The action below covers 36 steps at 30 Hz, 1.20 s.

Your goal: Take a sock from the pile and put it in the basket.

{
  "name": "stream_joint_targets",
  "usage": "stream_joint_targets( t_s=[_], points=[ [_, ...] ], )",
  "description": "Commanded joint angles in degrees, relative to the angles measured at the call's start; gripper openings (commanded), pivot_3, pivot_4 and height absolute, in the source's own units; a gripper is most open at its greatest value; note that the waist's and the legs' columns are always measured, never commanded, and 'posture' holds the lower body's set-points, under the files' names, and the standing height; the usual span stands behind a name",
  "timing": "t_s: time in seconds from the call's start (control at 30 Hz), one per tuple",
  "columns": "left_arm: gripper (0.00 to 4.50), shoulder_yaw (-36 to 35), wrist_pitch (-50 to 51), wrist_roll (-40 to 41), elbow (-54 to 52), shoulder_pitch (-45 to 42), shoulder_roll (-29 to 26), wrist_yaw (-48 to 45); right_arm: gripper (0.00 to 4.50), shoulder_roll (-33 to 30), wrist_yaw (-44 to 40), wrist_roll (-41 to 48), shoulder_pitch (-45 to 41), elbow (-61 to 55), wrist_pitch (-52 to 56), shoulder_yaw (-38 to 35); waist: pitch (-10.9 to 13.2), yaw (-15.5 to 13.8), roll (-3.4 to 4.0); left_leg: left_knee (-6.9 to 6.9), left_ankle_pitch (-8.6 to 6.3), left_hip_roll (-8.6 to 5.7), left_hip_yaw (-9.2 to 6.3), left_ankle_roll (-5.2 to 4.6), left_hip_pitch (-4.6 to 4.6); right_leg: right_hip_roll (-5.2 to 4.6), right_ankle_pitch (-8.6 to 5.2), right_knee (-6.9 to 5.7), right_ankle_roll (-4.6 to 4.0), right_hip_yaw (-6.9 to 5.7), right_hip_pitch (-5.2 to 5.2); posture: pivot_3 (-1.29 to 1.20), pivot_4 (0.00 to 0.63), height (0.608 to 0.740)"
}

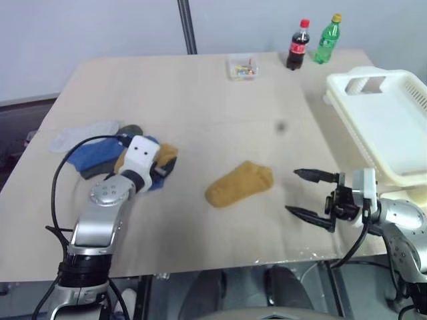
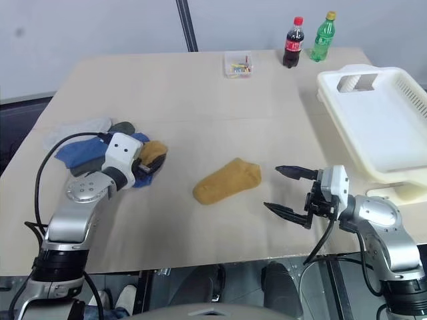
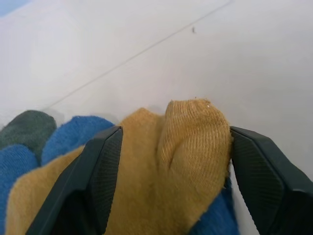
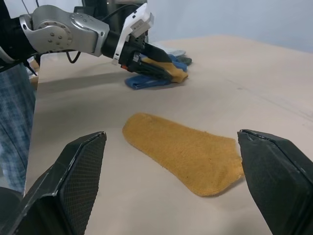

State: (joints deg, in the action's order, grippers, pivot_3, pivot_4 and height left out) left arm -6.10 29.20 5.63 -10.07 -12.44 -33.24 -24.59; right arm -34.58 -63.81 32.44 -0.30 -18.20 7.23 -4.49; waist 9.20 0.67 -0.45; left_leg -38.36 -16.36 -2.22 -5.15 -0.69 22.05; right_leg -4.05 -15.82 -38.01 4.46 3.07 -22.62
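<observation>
The pile (image 1: 100, 150) of blue, white, dark and mustard socks lies at the table's left. My left gripper (image 1: 159, 171) is at its right edge, open, with the bunched toe of a mustard-yellow sock (image 3: 190, 147) between its fingers (image 3: 100, 176). Whether the pads press on it I cannot tell. Another mustard-yellow sock (image 1: 239, 184) lies flat and alone in the middle of the table. My right gripper (image 1: 293, 192) hovers just right of that one, open wide and pointing at it, holding nothing. The cream basket (image 1: 347, 87) stands at the right edge of the table.
A small clear box (image 1: 242, 67), a cola bottle (image 1: 297, 45) and a green bottle (image 1: 327, 39) stand along the table's far edge. A dark pole (image 1: 187, 27) rises behind the table. The basket overhangs the right edge beside my right arm.
</observation>
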Motion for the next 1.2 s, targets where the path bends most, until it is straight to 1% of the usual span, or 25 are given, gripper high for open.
stream_joint_targets(
  t_s=[0.03,0.1,0.13,0.17,0.2,0.3,0.37,0.47,0.53,0.6,0.73,0.8,0.93,1.1,1.2],
  points=[
    [1.88,0.36,-1.42,-0.81,-0.38,-0.73,0.11,0.19,4.50,0.15,-0.14,0.26,0.41,-0.98,-1.33,-0.48,0.00,-0.02,0.00,0.00,0.00,0.00,0.00,0.00,0.00,0.00,0.00,0.00,0.00,0.00,0.00,0.00,0.150,0.740],
    [0.94,0.67,-1.26,-0.84,-0.40,-0.66,0.08,-0.04,4.50,0.23,-0.10,0.14,0.43,-0.98,-1.39,-0.44,0.00,-0.03,0.00,0.00,0.00,0.00,0.00,0.00,0.00,0.00,0.00,0.00,0.00,0.00,0.00,0.00,0.150,0.740],
    [0.36,0.65,-1.25,-0.91,-0.40,-0.60,0.12,0.13,4.50,0.30,-0.03,0.08,0.38,-0.97,-1.42,-0.39,0.00,-0.03,0.00,0.00,0.00,0.00,-0.01,0.01,0.00,0.00,0.00,0.00,0.00,-0.01,0.00,0.00,0.150,0.740],
    [0.13,0.70,-1.27,-1.01,-0.42,-0.61,0.09,0.27,4.50,0.33,0.02,0.01,0.32,-0.95,-1.45,-0.33,0.00,-0.03,0.00,0.00,0.00,0.00,-0.01,0.00,0.00,0.00,0.00,0.00,0.00,-0.01,0.00,0.00,0.150,0.740],
    [0.05,0.79,-1.37,-1.07,-0.53,-0.68,0.08,0.38,4.50,0.36,0.08,-0.01,0.28,-0.95,-1.47,-0.29,0.00,-0.03,0.00,0.00,0.00,0.00,-0.01,0.00,0.00,0.00,0.00,0.00,0.00,-0.01,0.00,0.00,0.150,0.740],
    [0.05,0.65,-0.27,0.42,-2.45,-1.86,0.92,0.20,4.50,0.53,0.23,-0.09,0.36,-1.06,-1.54,-0.11,0.00,-0.04,0.00,0.00,0.00,0.00,-0.01,0.00,0.00,0.00,0.00,0.00,0.00,-0.01,0.00,0.00,0.150,0.740],
    [0.05,1.77,1.38,0.13,-4.55,-3.45,-0.08,-0.80,4.50,0.58,0.23,-0.13,0.41,-1.06,-1.57,-0.10,0.01,-0.10,-0.01,0.00,0.00,0.00,-0.01,0.00,0.00,0.00,0.00,0.00,0.00,-0.01,0.00,0.00,0.150,0.740],
    [0.05,1.07,8.95,3.87,-7.77,-10.56,1.64,-0.62,4.50,0.58,0.11,-0.20,0.29,-0.80,-1.59,-0.15,0.02,-0.39,-0.04,-0.03,0.01,-0.02,-0.06,0.01,0.05,0.00,0.00,0.00,0.00,-0.06,0.00,0.00,0.150,0.740],
    [0.05,3.51,12.75,4.10,-8.36,-14.15,1.10,-1.88,4.50,0.73,0.10,-0.37,0.05,-0.51,-1.72,0.08,0.02,-0.50,-0.05,-0.08,0.01,-0.05,-0.12,0.01,0.09,0.00,0.00,-0.02,0.00,-0.13,0.01,0.00,0.150,0.740],
    [0.05,6.81,14.47,3.78,-7.59,-17.04,1.98,-2.58,4.50,0.95,0.08,-0.56,-0.25,-0.15,-1.90,0.41,0.00,-0.25,-0.03,-0.08,0.02,-0.07,-0.07,0.03,0.06,0.01,0.00,-0.02,0.01,-0.07,0.02,0.00,0.150,0.740],
    [0.05,11.98,14.90,3.67,-1.54,-21.81,8.40,-1.98,4.50,1.58,0.23,-1.08,-1.15,0.50,-2.21,1.36,0.01,0.00,-0.04,-0.08,0.03,-0.08,-0.01,0.03,0.04,0.03,0.00,-0.01,0.01,-0.03,0.02,0.00,0.150,0.740],
    [0.05,15.84,13.94,2.46,1.54,-22.75,10.54,-2.81,4.50,1.71,0.24,-1.32,-1.44,0.79,-2.49,1.60,0.01,0.06,-0.04,-0.09,0.04,-0.09,-0.01,0.04,0.05,0.05,0.00,-0.03,0.01,-0.03,0.01,0.00,0.150,0.740],
    [0.05,18.54,10.20,1.98,8.24,-24.18,17.84,-1.39,4.50,1.82,0.29,-1.62,-1.62,0.97,-2.72,1.48,0.01,-0.02,-0.05,-0.10,0.04,-0.08,-0.02,0.04,0.06,0.06,0.00,-0.03,0.01,-0.03,0.00,0.00,0.150,0.740],
    [0.05,18.34,3.47,-0.16,15.07,-24.07,26.05,4.46,4.50,2.11,1.13,-1.94,-1.10,0.44,-2.92,1.20,0.02,0.00,-0.06,-0.12,0.04,-0.10,0.00,0.04,0.07,0.04,0.00,-0.03,0.01,-0.02,0.00,0.00,0.150,0.740],
    [0.05,17.69,0.02,-0.83,15.54,-23.21,27.97,6.08,4.50,2.08,1.52,-1.97,-0.38,-0.08,-2.88,1.06,0.02,-0.04,-0.07,-0.12,0.04,-0.09,-0.01,0.04,0.07,0.04,0.00,-0.03,0.01,-0.02,0.00,0.00,0.150,0.740]
  ],
)
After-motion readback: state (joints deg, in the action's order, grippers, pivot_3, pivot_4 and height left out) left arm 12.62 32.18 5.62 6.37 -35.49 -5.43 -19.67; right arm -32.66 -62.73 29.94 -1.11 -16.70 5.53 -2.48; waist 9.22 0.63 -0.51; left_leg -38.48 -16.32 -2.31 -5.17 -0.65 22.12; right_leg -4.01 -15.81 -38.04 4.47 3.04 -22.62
